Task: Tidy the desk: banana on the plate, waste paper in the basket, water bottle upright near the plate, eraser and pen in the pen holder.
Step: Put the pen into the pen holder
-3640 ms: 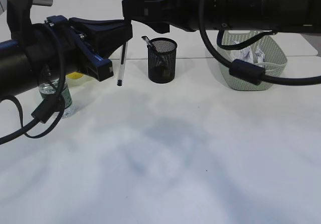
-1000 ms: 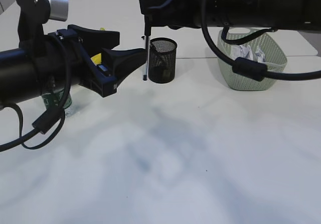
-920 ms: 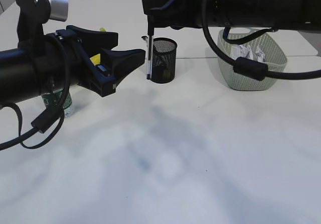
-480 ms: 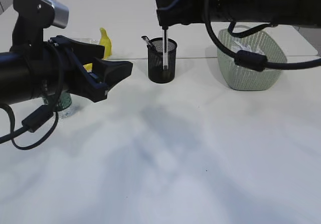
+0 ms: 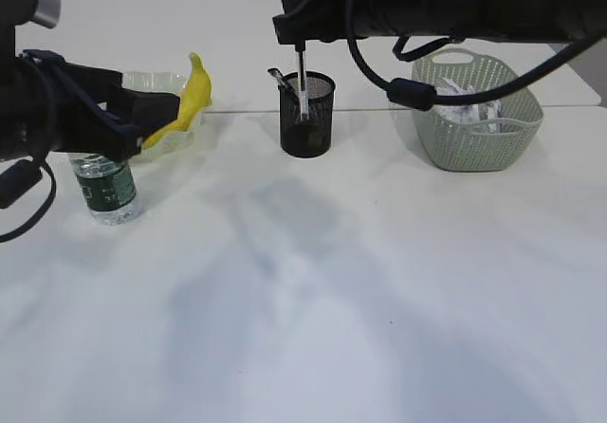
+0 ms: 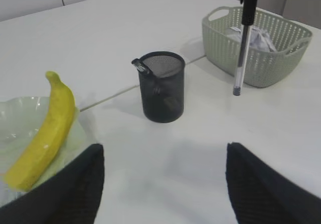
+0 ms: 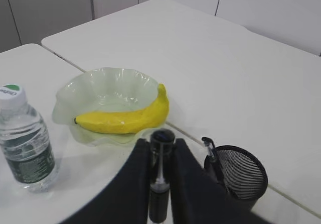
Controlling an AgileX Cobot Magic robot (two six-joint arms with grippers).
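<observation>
Right gripper (image 7: 158, 184) clamped on the pen (image 5: 301, 86) hanging upright at top centre over the pen holder (image 5: 307, 113), left gripper (image 6: 160, 184) spread wide and empty at left, banana (image 5: 182, 105) lying on the plate (image 5: 142, 83) at upper left.

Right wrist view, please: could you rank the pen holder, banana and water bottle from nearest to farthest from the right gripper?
1. Pen holder, just right of the right gripper, which grips the pen.
2. Banana, behind it on the plate.
3. Water bottle, upright at far left.
</observation>
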